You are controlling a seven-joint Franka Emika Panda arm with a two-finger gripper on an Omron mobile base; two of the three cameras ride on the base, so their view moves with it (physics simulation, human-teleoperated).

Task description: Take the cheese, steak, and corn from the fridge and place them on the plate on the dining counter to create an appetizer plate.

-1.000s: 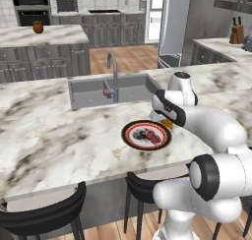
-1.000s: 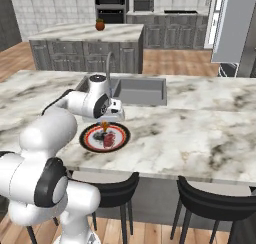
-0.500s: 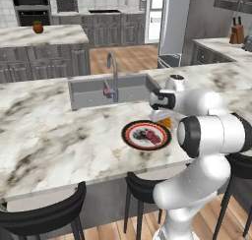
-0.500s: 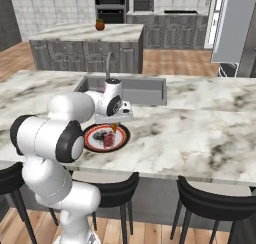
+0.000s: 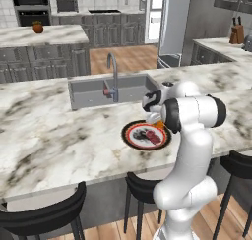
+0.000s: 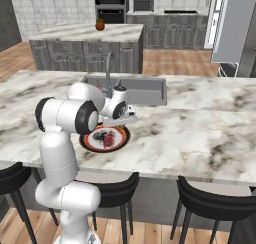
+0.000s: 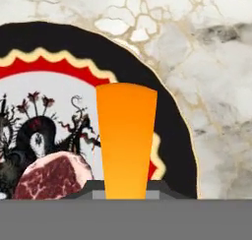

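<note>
1. Orange cheese [image 7: 126, 140] stood clamped between the jaws of the gripper [image 5: 156, 117], held above the right edge of the plate [image 7: 162, 111].
2. Steak [image 7: 51, 175] already lay on the plate, which sat on the dining counter [image 5: 54, 135] near the sink [image 5: 93, 89].
3. Corn was not yet there, so the cheese step seemed under way.
4. Next, the wedge probably needed lowering beside the steak, then releasing.

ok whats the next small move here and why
Probably lower a little and open the gripper: it is shut on the cheese, which hangs over the plate beside the steak already lying there.
</note>
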